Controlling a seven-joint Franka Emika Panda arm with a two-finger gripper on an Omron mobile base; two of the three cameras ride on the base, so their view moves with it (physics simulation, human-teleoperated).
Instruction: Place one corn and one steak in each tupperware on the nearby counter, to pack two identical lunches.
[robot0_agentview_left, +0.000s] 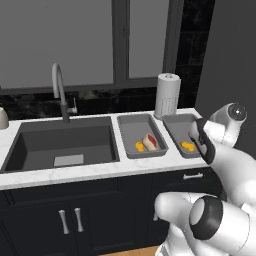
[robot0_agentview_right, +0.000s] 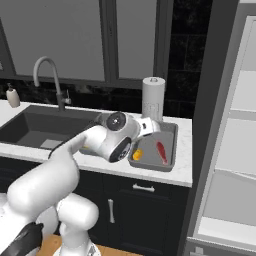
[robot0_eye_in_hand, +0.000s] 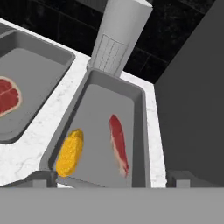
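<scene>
1. Two grey trays sit side by side on the counter (robot0_agentview_left: 100, 172), right of the sink (robot0_agentview_left: 65, 145), both near its right end.
2. Left tupperware (robot0_agentview_left: 129, 131): in its front half lie a corn cob (robot0_agentview_left: 140, 146) toward the front left corner and a steak (robot0_agentview_left: 150, 141) just right of it, red face up, the two touching or nearly so.
3. Right tupperware (robot0_eye_in_hand: 138, 131): a second corn cob (robot0_eye_in_hand: 70, 152) lies in its front left corner against the wall; the second steak (robot0_eye_in_hand: 118, 143) lies on edge, lengthwise, at the middle of the floor, apart from the cob.
4. A paper towel roll (robot0_eye_in_hand: 121, 37) stands upright at the counter's back edge, just behind the right tray.
5. My gripper (robot0_eye_in_hand: 112, 178) hangs over the right tray's front rim, jaws spread wide and released, grasping nothing; my fingertips (robot0_eye_in_hand: 41, 178) are clear of both cob and steak.
</scene>
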